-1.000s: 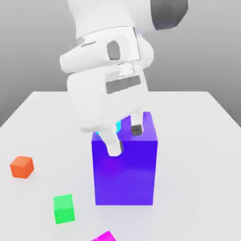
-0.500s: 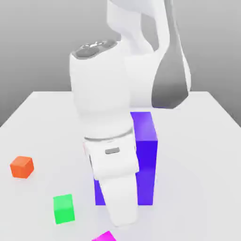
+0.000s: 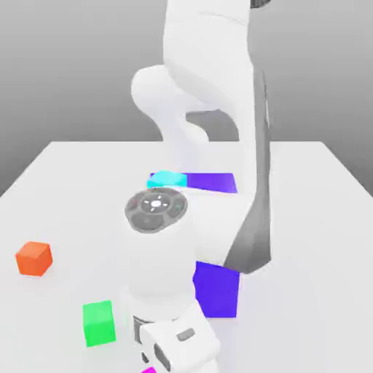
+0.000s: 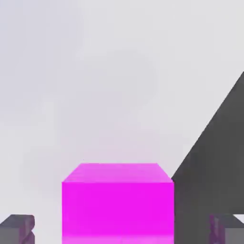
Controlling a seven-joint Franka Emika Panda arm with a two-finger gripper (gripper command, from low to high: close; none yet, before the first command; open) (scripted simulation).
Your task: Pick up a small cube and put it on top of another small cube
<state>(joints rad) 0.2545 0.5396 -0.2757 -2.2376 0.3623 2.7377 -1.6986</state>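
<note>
The small magenta cube (image 4: 116,202) rests on the white table, seen close up in the hand view. My gripper (image 4: 122,229) straddles it: one grey fingertip (image 4: 17,228) is on one side and the other fingertip (image 4: 228,228) on the opposite side, each with a slim gap to the cube. The jaws are open and touch nothing. In the exterior view my hand (image 3: 178,351) is low at the table's front edge, and a sliver of the magenta cube (image 3: 148,370) peeks out beneath it. The small orange-red cube (image 3: 33,258) sits far off at the exterior view's left.
A green cube (image 3: 98,323) stands just to the exterior view's left of my hand. The tall blue-purple block (image 3: 216,290) rises behind the arm, with a cyan cube (image 3: 167,179) by its top. A dark grey shape shows beside the magenta cube in the hand view.
The arm has swung from above the blue-purple block down to the table's front, over the magenta cube. The fingers have come closer together.
</note>
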